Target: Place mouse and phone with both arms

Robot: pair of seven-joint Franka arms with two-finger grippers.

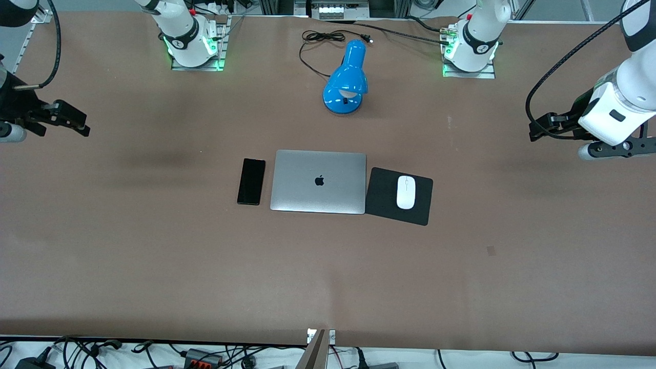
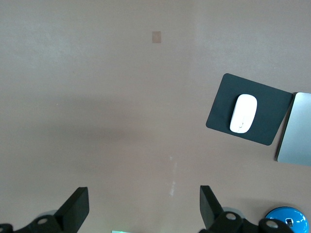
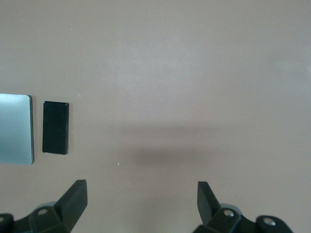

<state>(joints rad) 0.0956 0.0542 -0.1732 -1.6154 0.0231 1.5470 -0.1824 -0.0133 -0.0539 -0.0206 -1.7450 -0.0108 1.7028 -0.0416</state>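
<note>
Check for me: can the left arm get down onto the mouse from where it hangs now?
Probably yes. The mouse lies alone on the mouse pad, its top uncovered, with only the shut laptop flat beside the pad. The left gripper hangs open over bare table toward that arm's end.

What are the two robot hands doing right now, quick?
Left gripper: open, holding nothing, up over bare table at the left arm's end.
Right gripper: open, holding nothing, up over bare table at the right arm's end.
</note>
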